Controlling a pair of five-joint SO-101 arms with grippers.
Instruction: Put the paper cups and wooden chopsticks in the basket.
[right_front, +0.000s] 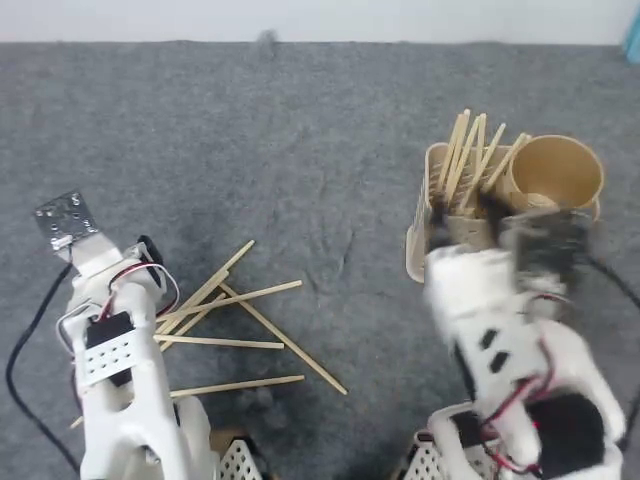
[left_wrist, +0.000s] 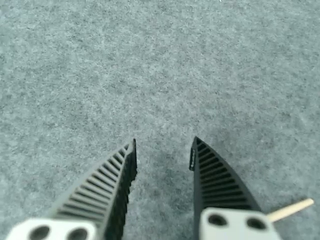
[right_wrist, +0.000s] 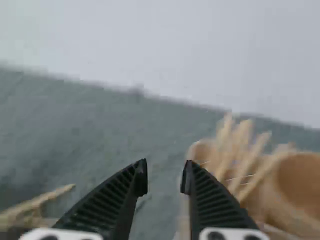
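One cup sits in the basket at the upper right of the high view, its mouth facing up. A bundle of chopsticks stands in the basket just beside it, fanning out above the rim. More chopsticks lie loose on the grey mat in the lower left-centre, crossing one another in a scattered heap, well apart from the basket.

The right arm rises from the lower right, its blurred upper end overlapping the near side of the basket. The right gripper has its fingers a little apart with nothing between them. Beyond it in the right wrist view are the basket, the standing chopsticks and the cup, and farther off the loose chopsticks.

The left arm stands at the lower left, next to the loose heap. The left gripper hangs over bare mat, fingers spread and holding nothing; one chopstick tip pokes out beside a finger.
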